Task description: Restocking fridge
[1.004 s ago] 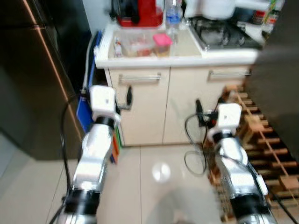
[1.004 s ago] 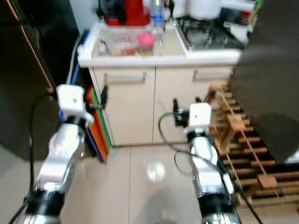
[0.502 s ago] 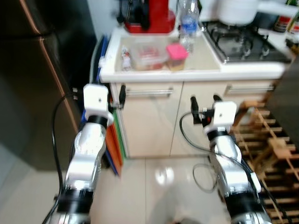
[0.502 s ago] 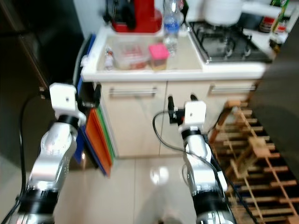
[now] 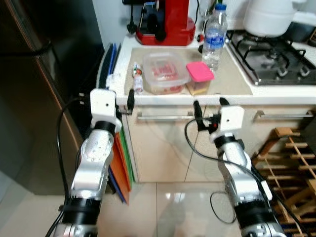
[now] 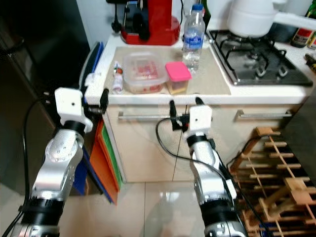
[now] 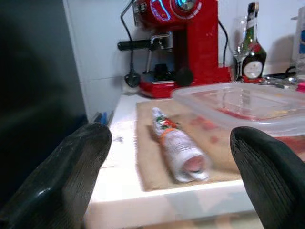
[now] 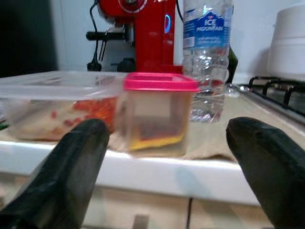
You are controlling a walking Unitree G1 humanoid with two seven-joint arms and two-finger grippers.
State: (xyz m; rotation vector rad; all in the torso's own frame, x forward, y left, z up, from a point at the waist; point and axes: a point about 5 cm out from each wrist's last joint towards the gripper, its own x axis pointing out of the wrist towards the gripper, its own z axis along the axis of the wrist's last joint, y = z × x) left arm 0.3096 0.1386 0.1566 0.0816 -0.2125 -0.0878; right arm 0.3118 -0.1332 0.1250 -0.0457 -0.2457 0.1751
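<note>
On the counter lie a small tube, a clear lidded box of red food, a pink-lidded tub and a water bottle. The dark fridge stands at the left. My left gripper is open just before the counter's front edge, facing the tube. My right gripper is open just before the edge, facing the pink-lidded tub and bottle. Neither holds anything.
A red coffee machine stands at the back of the counter, a gas hob and white pot to the right. Coloured boards lean between fridge and cabinet. A wooden rack sits on the floor at right.
The camera has moved closer to the counter and the picture has sharpened. Both grippers now sit higher, up at the counter's front edge, still open.
</note>
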